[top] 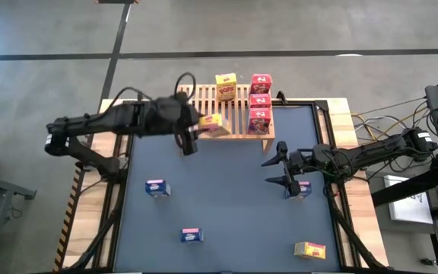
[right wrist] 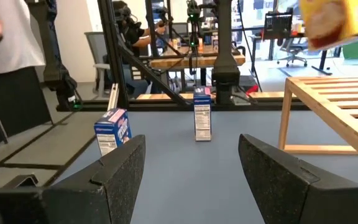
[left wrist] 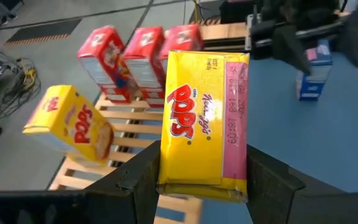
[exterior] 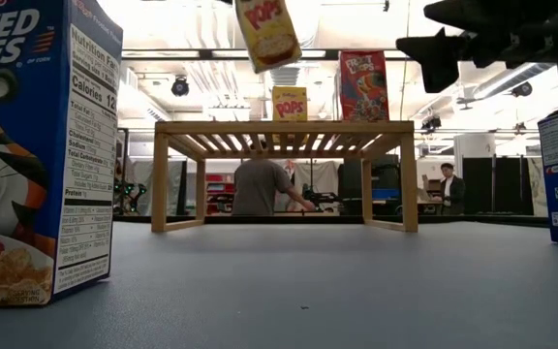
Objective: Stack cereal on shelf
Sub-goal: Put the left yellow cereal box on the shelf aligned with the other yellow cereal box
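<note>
So my left arm is stretched out across the table from the left side, elbow bent, with my left gripper (top: pixel 207 124) sitting over the front-left part of the shelf (top: pixel 238 118). The fingers (left wrist: pixel 138 177) are closed down on a yellow Pops box (left wrist: pixel 204 124), one pad on each narrow side. The box is up off the slats, not touching them, and it's tilted. In the low view it hangs above the shelf top with its lower end swung to the right, so the long axis is leaning rather than upright. From my left wrist camera the printed front faces the lens and the long axis runs straight out away from the fingers.

My right gripper (top: pixel 287 171) is out over the mat on the right side, fingers spread wide with nothing between them, just beside a blue box (top: pixel 303 188).

Already on the shelf: a second yellow box (top: pixel 226 86) standing at the back, and a row of three red boxes (top: pixel 261 103) along the right side, running back to front.

On the dark mat (top: pixel 226 198) there's a blue box on the left (top: pixel 157 187), another blue one near the front middle (top: pixel 192 235), and a yellow box (top: pixel 310 250) lying at the front right. A person (exterior: pixel 263 187) stands in the room behind the table.
</note>
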